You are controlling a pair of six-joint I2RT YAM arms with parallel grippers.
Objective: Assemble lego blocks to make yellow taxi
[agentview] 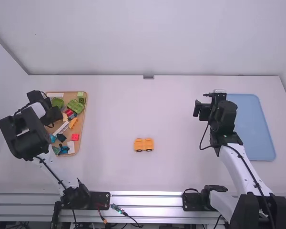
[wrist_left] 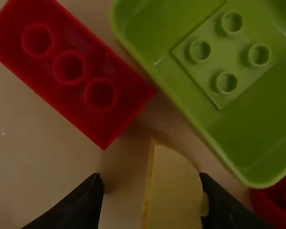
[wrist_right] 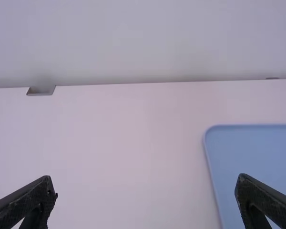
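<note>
1. Evidently, your tan tray holds the loose pieces, among them a red brick and a green tub-shaped brick; your left gripper is over it, fingers wide around a rounded yellow block, not gripping it.
2. Mid-table, your yellow taxi body has wheels; the base looks done, but you probably still need its upper parts.
3. Your right gripper is spread wide, holding nothing; beside it lies your blue tray.

The high view looked forward and down from above, sharing the blue tray with the forward-facing right wrist view; the left wrist view looked closely at a red brick.
</note>
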